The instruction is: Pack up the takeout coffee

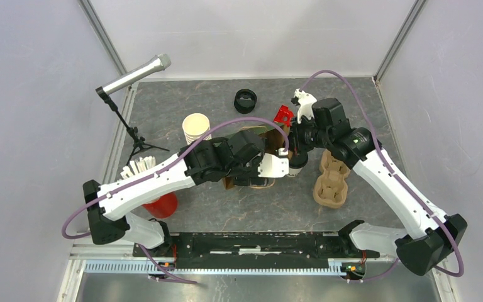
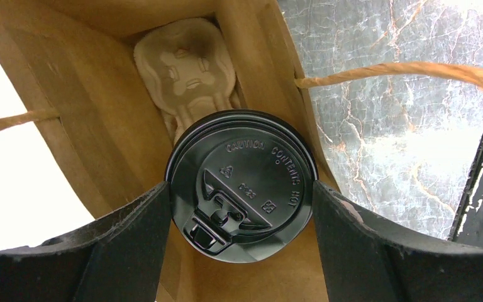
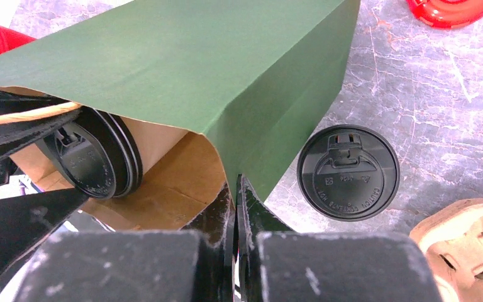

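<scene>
top view, left end effector: down in the mouth of paper bag, mid tabletop; grip hidden from here
top view, right end effector: at the bag's right rim
top view, second coffee cup: upright on tabletop, just right of the bag, black lid on
top view, loose pulp carrier: on tabletop, right of second coffee cup
top view, lidless cup stack: far-left of the bag
top view, red cup: near left, white sticks in it
left wrist, first coffee cup: inside the bag, black lid up, between the two fingers
left wrist, left end effector: spread wide, a finger against each side of the lid, gripping first coffee cup
left wrist, pulp carrier in bag: on the bag floor, far well shows past the lid; cannot tell if the cup is seated in it
right wrist, right end effector: fingers closed together, pinching the bag's green wall at the rim
right wrist, first coffee cup: in the bag mouth, left side
right wrist, second coffee cup: outside the bag, just beside the green wall
right wrist, loose pulp carrier: corner at bottom right
</scene>
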Controlling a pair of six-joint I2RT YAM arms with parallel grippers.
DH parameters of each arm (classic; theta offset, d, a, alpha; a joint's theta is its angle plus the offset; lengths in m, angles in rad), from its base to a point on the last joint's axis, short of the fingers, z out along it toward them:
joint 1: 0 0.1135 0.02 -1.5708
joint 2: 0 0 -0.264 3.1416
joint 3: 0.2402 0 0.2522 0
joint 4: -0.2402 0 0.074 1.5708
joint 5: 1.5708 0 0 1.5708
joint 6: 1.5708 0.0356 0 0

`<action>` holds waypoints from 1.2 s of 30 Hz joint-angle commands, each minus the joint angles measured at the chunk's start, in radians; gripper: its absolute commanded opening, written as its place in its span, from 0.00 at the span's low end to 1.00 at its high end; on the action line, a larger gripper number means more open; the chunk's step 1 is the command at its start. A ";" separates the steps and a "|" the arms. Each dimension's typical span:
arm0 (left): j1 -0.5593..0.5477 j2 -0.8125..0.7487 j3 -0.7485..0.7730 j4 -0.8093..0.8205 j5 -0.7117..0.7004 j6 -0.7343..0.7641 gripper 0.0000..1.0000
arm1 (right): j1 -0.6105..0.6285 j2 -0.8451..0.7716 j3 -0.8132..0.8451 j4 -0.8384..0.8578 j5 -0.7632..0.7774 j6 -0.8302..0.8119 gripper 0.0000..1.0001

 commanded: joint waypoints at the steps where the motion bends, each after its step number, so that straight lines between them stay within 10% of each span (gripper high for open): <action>1: -0.012 0.008 0.028 0.044 0.029 -0.057 0.49 | 0.000 -0.018 0.037 0.012 -0.022 -0.016 0.00; 36: -0.012 0.047 0.017 0.060 -0.008 -0.005 0.48 | 0.000 -0.171 -0.220 0.189 0.064 0.102 0.44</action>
